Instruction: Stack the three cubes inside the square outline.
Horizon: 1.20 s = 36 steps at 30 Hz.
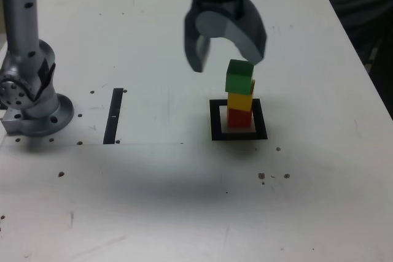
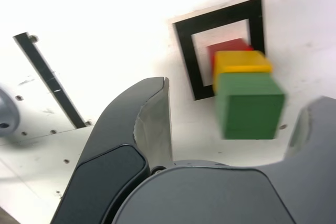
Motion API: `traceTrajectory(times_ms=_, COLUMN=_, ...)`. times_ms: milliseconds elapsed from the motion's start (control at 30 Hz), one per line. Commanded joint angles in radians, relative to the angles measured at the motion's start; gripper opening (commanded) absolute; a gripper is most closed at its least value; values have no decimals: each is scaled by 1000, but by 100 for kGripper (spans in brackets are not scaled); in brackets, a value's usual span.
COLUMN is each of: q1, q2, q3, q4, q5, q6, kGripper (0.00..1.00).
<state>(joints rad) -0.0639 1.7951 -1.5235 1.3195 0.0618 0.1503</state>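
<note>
Inside the square outline [image 1: 215, 121] [image 2: 186, 56] stands a stack of the three cubes: red cube [image 1: 239, 118] [image 2: 226, 45] at the bottom, yellow cube [image 1: 240, 100] [image 2: 241, 61] on it, green cube [image 1: 239, 77] [image 2: 249, 106] on top. The green one sits slightly askew. My gripper [image 1: 228, 59] [image 2: 236, 119] hangs open just above and behind the green cube, its fingers [image 1: 197, 47] spread wider than the cube and touching nothing.
A narrow black strip [image 1: 114, 115] [image 2: 50, 80] lies on the white table [image 1: 184, 200] toward the exterior view's left. The arm's grey base [image 1: 31, 99] stands at the far left. Small screw holes dot the table.
</note>
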Motion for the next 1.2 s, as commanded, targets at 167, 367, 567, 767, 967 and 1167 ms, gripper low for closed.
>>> traceTrajectory(times_ms=167, q1=-1, q2=-137, q3=186, q4=-41, q5=11, q6=-46, kGripper=99)
traceTrajectory(times_ms=367, q1=-1, q2=-229, q3=350, q4=-99, q5=20, q6=-78, kGripper=99)
traceTrajectory(times_ms=567, q1=-1, q2=-296, q3=460, q4=-117, q5=11, q6=-107, kGripper=100)
traceTrajectory(times_ms=767, q1=-1, q2=-332, q3=568, q4=-161, q5=-17, q6=-126, kGripper=100)
traceTrajectory(times_ms=967, q1=-1, q2=-353, q3=673, q4=-212, q5=-41, q6=-141, kGripper=100)
traceTrajectory(times_ms=1167, q1=-1, q2=-373, q3=732, q4=-234, q5=-51, q6=-156, kGripper=100)
